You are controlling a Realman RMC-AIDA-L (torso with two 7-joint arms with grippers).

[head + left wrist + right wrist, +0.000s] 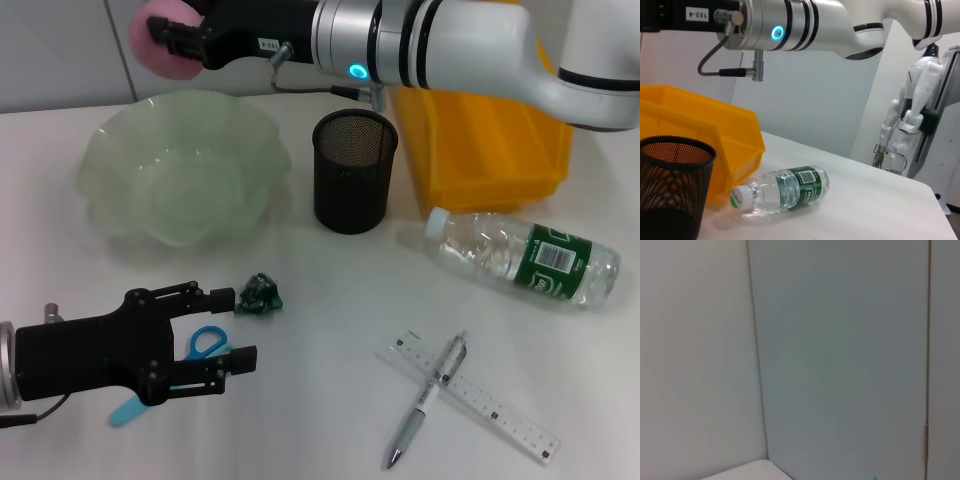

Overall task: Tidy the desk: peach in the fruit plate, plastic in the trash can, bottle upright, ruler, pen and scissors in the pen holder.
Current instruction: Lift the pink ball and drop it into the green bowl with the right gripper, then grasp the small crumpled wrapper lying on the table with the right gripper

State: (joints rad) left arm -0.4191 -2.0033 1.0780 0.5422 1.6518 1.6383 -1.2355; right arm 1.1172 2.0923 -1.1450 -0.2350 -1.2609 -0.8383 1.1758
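Peach (165, 45) sat clamped in right gripper (172, 42), above plate (120, 150) at its 12 o'clock rim. Step: peach to plate; next likely lower and release. Left gripper (232, 330) open over scissors (205, 343), 6 o'clock.

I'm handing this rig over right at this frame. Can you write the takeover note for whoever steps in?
Right gripper: shut on the peach, held above the far rim of the fruit plate; not released.
Left gripper: open, low over the scissors.
Plastic lies on the table beside the left gripper.
Bottle on its side.
Pen lies across the ruler.
Pen holder is upright.
Done: nothing yet. Everything is left.
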